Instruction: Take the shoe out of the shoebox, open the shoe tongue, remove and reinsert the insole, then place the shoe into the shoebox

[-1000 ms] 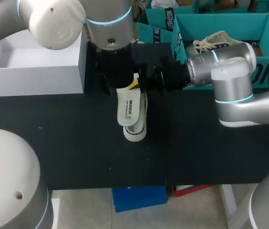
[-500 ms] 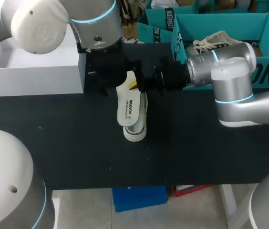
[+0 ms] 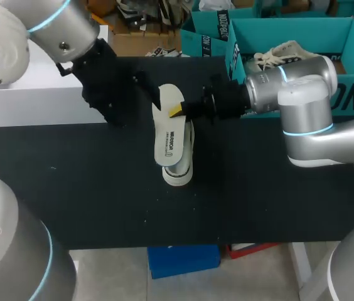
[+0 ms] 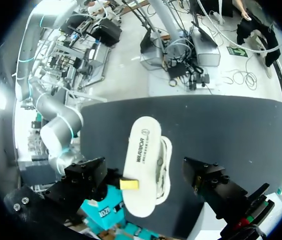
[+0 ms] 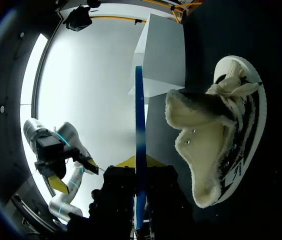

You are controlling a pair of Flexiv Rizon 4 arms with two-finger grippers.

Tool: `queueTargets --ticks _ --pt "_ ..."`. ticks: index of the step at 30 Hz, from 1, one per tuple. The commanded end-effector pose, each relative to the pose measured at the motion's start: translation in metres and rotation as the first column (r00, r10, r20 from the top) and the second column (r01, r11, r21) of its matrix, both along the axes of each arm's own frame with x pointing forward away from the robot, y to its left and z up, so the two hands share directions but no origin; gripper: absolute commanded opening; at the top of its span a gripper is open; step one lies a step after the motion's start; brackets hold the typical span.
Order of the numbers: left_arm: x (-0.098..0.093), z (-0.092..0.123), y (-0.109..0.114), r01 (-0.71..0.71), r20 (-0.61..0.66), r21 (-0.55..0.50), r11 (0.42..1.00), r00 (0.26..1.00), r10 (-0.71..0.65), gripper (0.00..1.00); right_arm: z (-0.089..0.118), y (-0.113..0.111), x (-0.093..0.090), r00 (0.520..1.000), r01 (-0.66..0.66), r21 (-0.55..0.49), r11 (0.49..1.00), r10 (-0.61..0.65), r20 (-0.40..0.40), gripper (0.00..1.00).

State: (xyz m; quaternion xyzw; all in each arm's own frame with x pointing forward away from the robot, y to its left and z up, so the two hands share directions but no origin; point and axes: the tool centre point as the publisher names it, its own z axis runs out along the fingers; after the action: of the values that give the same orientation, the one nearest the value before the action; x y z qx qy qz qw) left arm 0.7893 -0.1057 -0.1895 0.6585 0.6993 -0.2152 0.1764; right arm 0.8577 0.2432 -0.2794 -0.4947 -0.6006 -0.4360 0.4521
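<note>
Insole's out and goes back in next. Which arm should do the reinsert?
Right, probably. The right gripper holds the insole directly over the shoe. The left gripper stands off to the side, touching neither.

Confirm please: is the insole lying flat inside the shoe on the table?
No. In the head view, the right claw holds the insole up above the shoe, not seated within it.

I am seeing a smooth, matt white insole [image 3: 169,128], a cloth shoe [image 5: 246,125] with fleecy lining [image 5: 201,150], a matt black counter [image 3: 101,188] and a teal cardboard shoebox [image 3: 302,28].
</note>
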Motion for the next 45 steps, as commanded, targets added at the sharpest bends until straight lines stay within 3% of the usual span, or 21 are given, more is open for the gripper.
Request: queueTargets --ticks 1,3,23,25,31,37,42,44,45 --pt "0.005 -0.014 0.021 0.011 -0.061 -0.414 0.91 0.997 -0.04 1.0 0.0 0.001 0.0 1.0 0.002 -0.003 1.0 -0.002 0.0 0.0" --pt "0.005 -0.017 0.024 0.007 -0.064 -0.38 0.925 0.997 -0.033 1.0 0.0 0.001 0.0 1.0 0.002 -0.003 1.0 -0.002 0.0 0.0" --pt "0.005 -0.017 0.024 0.007 -0.064 -0.38 0.925 0.997 -0.033 1.0 0.0 0.001 0.0 1.0 0.002 -0.003 1.0 -0.002 0.0 0.0" --pt "0.008 -0.018 0.016 0.014 0.004 -0.371 0.929 1.0 -0.014 1.0 0.0 0.001 0.0 1.0 0.002 -0.003 1.0 -0.002 0.0 0.0" --pt "0.011 -0.018 -0.006 -0.012 0.05 -0.449 0.893 0.998 0.039 1.0 0.0 0.001 0.0 1.0 0.002 -0.003 1.0 -0.002 0.0 0.0" --pt "0.017 -0.023 -0.007 -0.057 0.086 -0.502 0.863 0.99 0.115 1.0 0.0 0.001 0.0 1.0 0.002 -0.003 1.0 -0.002 0.0 0.0" --pt "0.024 -0.033 -0.003 -0.095 0.029 -0.596 0.797 0.99 0.14 1.0 0.0 0.001 0.0 1.0 0.002 -0.003 1.0 -0.002 0.0 0.0" --pt "0.026 -0.035 -0.003 -0.097 -0.034 -0.638 0.764 0.995 0.099 1.0 0.0 0.001 0.0 1.0 0.002 -0.003 1.0 -0.002 0.0 0.0" --pt "0.028 -0.037 -0.004 -0.141 -0.124 -0.633 0.762 0.989 0.08 1.0 0.0 0.001 0.0 1.0 0.002 -0.003 1.0 -0.002 0.0 0.0"
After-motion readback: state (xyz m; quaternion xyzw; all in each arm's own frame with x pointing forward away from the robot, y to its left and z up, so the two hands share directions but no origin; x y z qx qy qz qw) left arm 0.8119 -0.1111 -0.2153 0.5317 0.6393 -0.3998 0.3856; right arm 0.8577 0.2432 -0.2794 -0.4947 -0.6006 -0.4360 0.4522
